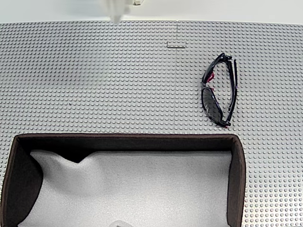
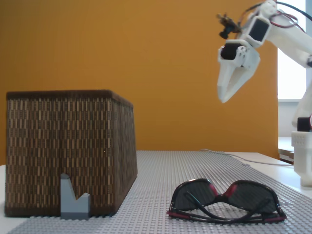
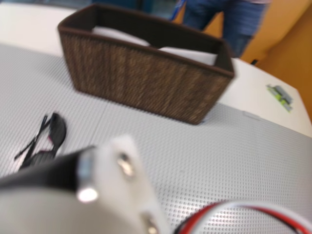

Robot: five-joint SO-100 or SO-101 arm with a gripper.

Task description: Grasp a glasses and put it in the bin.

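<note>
Lying folded on the studded grey baseplate (image 1: 94,85), well apart from gripper (image 2: 225,99): glasses (image 1: 219,90), just beside bin (image 1: 236,179). Hanging high, fingers seemingly closed together, holding nothing. Judged light, stiff, glossy-slick, lenses scratch-prone; best pinched across the frame near the bridge. No obstacle between; small grey block (image 2: 74,199) against bin wall.

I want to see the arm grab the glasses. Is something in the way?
Nothing visible is. The tool hangs high in the air, and the glasses lie alone on the studded mat. The mat between the glasses and the bin is bare too.
</note>
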